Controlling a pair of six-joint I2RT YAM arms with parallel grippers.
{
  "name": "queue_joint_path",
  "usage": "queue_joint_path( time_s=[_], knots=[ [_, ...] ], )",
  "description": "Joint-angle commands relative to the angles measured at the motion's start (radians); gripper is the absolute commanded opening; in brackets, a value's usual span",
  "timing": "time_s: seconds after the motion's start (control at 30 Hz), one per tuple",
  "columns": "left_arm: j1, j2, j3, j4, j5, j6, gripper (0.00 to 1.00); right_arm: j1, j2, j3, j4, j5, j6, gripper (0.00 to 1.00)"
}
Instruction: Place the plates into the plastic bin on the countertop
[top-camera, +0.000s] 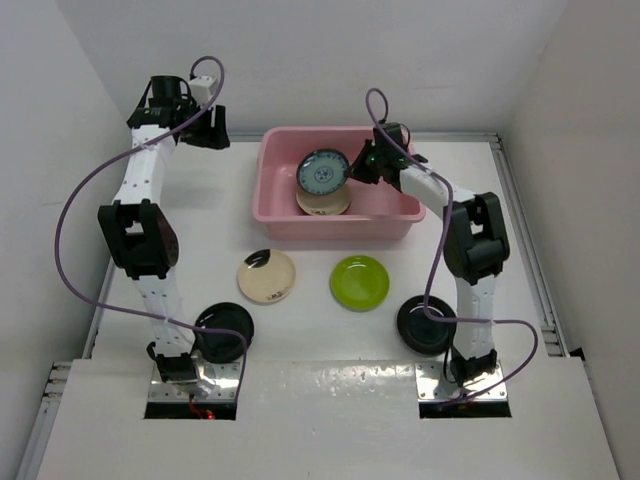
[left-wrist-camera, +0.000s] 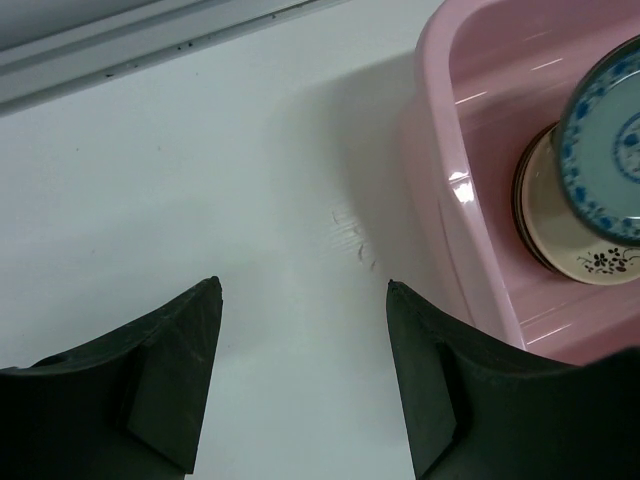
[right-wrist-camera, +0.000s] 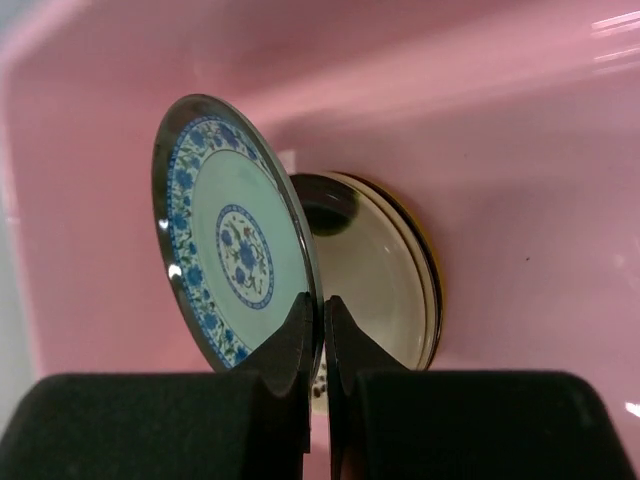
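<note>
Four plates lie on the white countertop (top-camera: 200, 230) in front of the pink bin (top-camera: 290, 226): a cream plate (top-camera: 267, 276) with a dark mark at its rim, a lime green plate (top-camera: 360, 282) just to its right, a left black plate (top-camera: 226, 330) partly behind the left arm's base, and a right black plate (top-camera: 422, 324) by the right arm's base. The four sit apart from one another.

Inside the bin, toward its left half, rests a stack of plates (top-camera: 323, 205). The left wrist view shows a beige plate with a small dark flower sprig on top and darker rims beneath it.

The right gripper (right-wrist-camera: 322, 312) reaches into the bin from the right, its fingers closed to a thin slit on the rim of a blue-patterned plate (right-wrist-camera: 236, 238). That plate is pale with a blue floral border and centre and a dark edge. It is tilted steeply above the stack, with its face turned up and towards the near side. Whether its lower rim touches the stack cannot be told.

The left gripper (left-wrist-camera: 303, 286) hangs over bare countertop just outside the bin's left wall, near the far edge. Its jaws are spread wide with nothing between them.
</note>
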Motion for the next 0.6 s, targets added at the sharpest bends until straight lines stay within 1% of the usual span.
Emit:
queue_joint_path(
  time_s=[0.0,0.13,0.17,0.23,0.27,0.3,0.33,0.37,0.4,0.43,0.47,0.5,0.53,0.57],
  knots=[
    [0.018,-0.079,-0.019,0.015,-0.001,0.003,0.69,0.010,0.036,0.106,-0.036,0.001,-0.037,0.00],
    [0.027,-0.089,-0.029,0.015,-0.001,0.003,0.69,0.018,0.076,0.138,-0.055,0.008,-0.048,0.00],
    [0.027,-0.089,-0.029,0.015,-0.001,0.003,0.69,0.019,0.085,0.141,-0.069,0.008,-0.051,0.01],
    [0.027,-0.089,-0.029,0.015,-0.001,0.012,0.69,0.019,0.088,0.138,-0.087,0.006,-0.054,0.13],
    [0.027,-0.089,-0.029,0.015,-0.001,0.012,0.69,0.018,0.088,0.135,-0.089,0.003,-0.063,0.22],
    [0.027,-0.089,-0.029,0.015,0.008,0.012,0.69,0.019,0.087,0.140,-0.099,-0.024,-0.086,0.46],
    [0.027,-0.089,-0.029,0.015,0.008,0.012,0.69,0.021,0.085,0.146,-0.116,-0.037,-0.113,0.56],
    [0.027,-0.089,-0.029,0.015,0.008,0.012,0.69,0.030,0.088,0.178,-0.166,-0.034,-0.129,0.63],
    [0.027,-0.089,-0.029,0.015,0.008,0.012,0.69,0.035,0.085,0.193,-0.190,-0.034,-0.147,0.73],
    [0.027,-0.089,-0.029,0.015,0.017,0.012,0.69,0.035,0.073,0.210,-0.207,-0.029,-0.231,0.76],
    [0.027,-0.089,-0.029,0.015,0.017,0.012,0.69,0.045,0.050,0.250,-0.260,-0.014,-0.259,0.80],
    [0.027,-0.089,-0.029,0.015,0.017,0.012,0.69,0.050,0.024,0.261,-0.267,-0.011,-0.287,0.87],
    [0.027,-0.089,-0.029,0.015,0.017,0.012,0.69,0.052,0.000,0.272,-0.280,-0.009,-0.378,0.90],
    [0.027,-0.089,-0.029,0.015,0.027,0.012,0.69,0.047,-0.051,0.278,-0.312,-0.011,-0.406,0.92]
  ],
)
